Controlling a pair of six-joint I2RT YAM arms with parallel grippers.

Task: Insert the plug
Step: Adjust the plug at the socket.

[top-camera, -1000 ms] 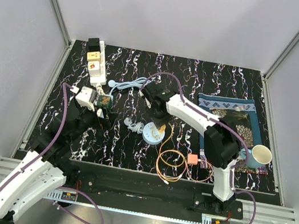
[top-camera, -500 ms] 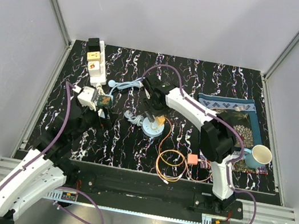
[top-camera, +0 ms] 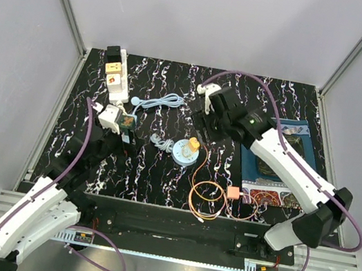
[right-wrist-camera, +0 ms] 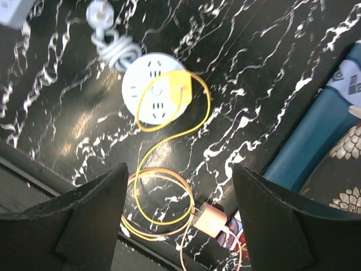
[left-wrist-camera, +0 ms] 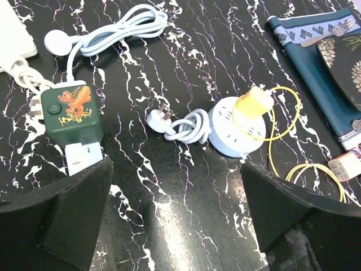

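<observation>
Your right claw is spread open and empty, raised over the black marbled table. The yellow square plug sits on the round pale-blue socket hub, apart from that claw, out beyond its fingertips. Your left claw gapes wide too, with the plug ahead to its right.

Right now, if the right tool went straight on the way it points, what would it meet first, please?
Probably the yellow cable lying on the table, just short of the round socket; depth is unclear.
</observation>
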